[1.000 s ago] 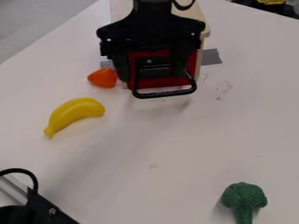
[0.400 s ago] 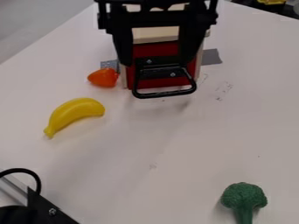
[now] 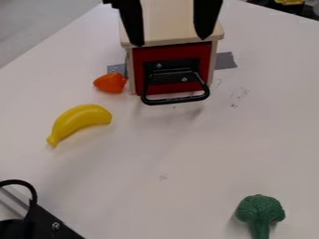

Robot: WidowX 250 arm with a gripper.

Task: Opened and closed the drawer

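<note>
Your gripper (image 3: 170,42) has pulled back toward the far edge, off the drawer (image 3: 140,60) front; the drawer hasn't moved. You have it released, fingers spread wide left and right, tips on the far side of the drawer front, over the wooden box (image 3: 171,21). Your drawer sits closed at the box's near end, black handle (image 3: 176,100) jutting nearward.

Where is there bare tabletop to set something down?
The table is open between the banana and the broccoli, and in front of the drawer handle. Crowded: the wooden box, with the orange toy close beside it and the gripper above.
</note>
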